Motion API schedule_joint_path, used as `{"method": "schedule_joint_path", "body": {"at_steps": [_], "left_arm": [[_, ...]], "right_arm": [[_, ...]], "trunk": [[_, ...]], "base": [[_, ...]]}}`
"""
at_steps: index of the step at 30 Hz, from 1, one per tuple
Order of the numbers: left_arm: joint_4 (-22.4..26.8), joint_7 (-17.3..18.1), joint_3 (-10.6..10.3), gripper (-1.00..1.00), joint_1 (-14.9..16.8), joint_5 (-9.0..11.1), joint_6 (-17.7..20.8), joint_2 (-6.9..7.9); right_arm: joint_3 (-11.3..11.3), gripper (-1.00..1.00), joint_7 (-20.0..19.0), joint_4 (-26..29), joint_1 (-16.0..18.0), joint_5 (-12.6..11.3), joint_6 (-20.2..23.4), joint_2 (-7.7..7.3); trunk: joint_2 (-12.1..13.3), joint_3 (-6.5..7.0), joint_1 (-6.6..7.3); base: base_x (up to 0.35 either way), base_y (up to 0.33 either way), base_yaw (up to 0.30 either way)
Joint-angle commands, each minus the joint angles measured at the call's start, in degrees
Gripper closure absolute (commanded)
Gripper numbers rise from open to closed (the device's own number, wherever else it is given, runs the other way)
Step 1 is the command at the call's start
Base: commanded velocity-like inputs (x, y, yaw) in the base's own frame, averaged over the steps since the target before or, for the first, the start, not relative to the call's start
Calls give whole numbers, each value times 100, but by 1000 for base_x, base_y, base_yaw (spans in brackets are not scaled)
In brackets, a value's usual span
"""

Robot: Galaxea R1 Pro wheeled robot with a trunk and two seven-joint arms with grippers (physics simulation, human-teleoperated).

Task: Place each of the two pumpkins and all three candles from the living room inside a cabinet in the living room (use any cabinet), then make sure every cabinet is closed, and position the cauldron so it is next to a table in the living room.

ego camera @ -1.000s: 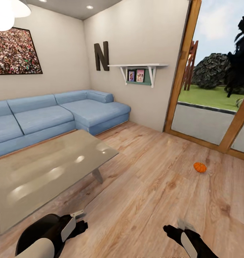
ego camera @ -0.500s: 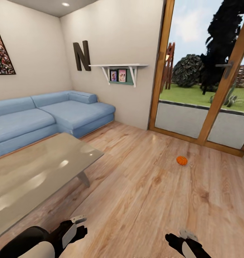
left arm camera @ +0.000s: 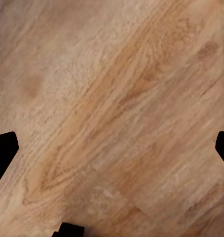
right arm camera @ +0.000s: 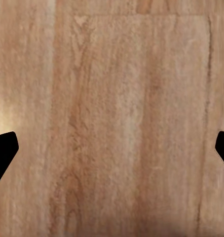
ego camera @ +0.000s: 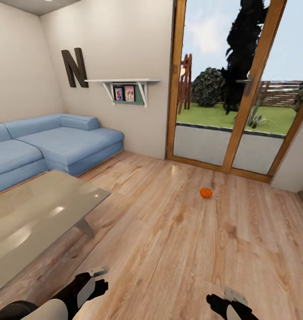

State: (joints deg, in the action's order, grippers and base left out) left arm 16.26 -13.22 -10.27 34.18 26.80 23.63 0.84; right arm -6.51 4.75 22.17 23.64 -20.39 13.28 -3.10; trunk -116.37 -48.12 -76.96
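Note:
One small orange pumpkin (ego camera: 205, 192) lies on the wood floor in front of the glass doors, well ahead of both arms. My left gripper (ego camera: 96, 279) hangs low over the floor near the table corner. In the left wrist view its fingertips (left arm camera: 4, 150) stand wide apart over bare planks, so it is open and holds nothing. My right gripper (ego camera: 222, 298) sits at the lower edge of the head view. Its fingertips (right arm camera: 3, 148) are also spread wide over bare floor, open with nothing held. The candles and the cabinet are out of view; the cauldron is partly in view at the lower left corner, behind my left arm.
A low glass-topped table (ego camera: 31, 218) stands at the left, with a blue corner sofa (ego camera: 58, 142) behind it. Wood-framed glass doors (ego camera: 231, 102) fill the far wall, beside a white wall shelf (ego camera: 124, 82). Wood floor (ego camera: 169, 249) stretches between me and the pumpkin.
The camera has turned to the right, so the sofa and table slid left and more of the glass doors came into view. The pumpkin lies where it was. Both arms keep their pose.

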Motion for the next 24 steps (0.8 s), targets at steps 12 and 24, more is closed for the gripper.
{"method": "schedule_joint_path", "body": {"at_steps": [12,24], "left_arm": [[0,-4,-1,-100,1,1,-8,3],[0,-12,-4,-100,1,-7,-20,12]], "right_arm": [[0,-100,0,-5,1,0,0,-7],[-2,-100,0,-10,0,0,-1,-14]], "trunk": [[0,-28,0],[0,-56,0]], "base": [[0,0,-289],[-104,74,-289]]}}
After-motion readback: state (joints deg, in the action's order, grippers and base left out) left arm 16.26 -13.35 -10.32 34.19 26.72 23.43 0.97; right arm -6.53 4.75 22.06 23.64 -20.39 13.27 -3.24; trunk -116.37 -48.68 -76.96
